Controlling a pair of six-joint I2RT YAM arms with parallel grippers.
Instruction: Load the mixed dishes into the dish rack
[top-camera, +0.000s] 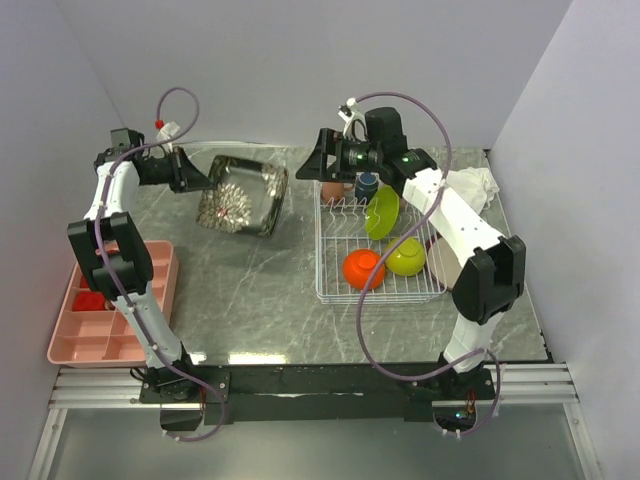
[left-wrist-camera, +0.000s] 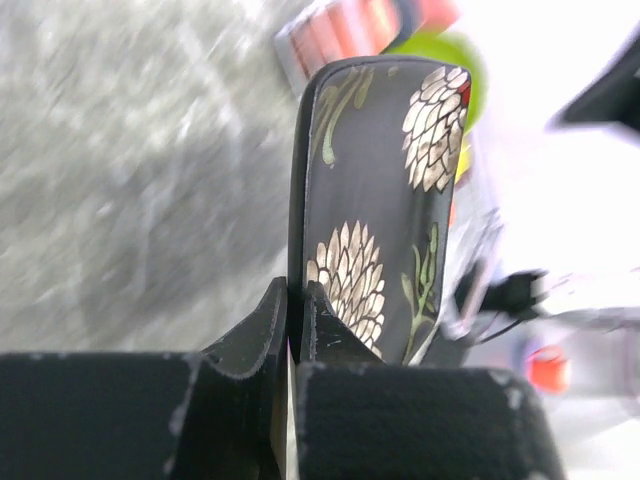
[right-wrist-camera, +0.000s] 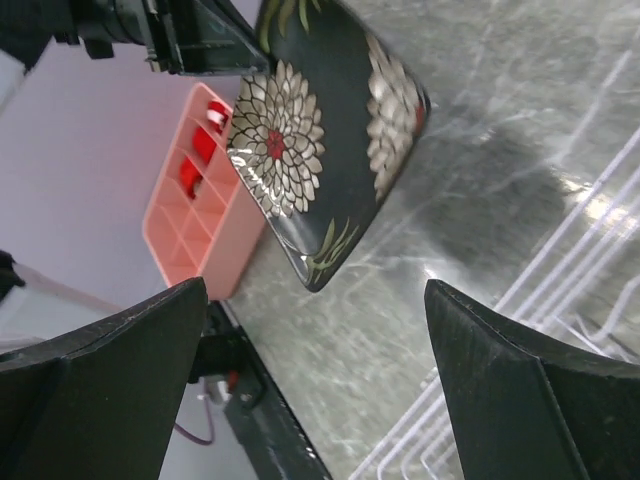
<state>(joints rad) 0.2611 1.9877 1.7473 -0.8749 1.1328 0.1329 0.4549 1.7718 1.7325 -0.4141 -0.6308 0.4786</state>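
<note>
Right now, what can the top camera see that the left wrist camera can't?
Only the top camera shows the pink tray sitting on the left side of the table. Only the left wrist camera shows, up close, the left claw pinching the rim of the black floral square plate between its two fingers. Both cameras show that plate in the left claw's grip.

The square plate is black with pale flowers (red centres).
</note>
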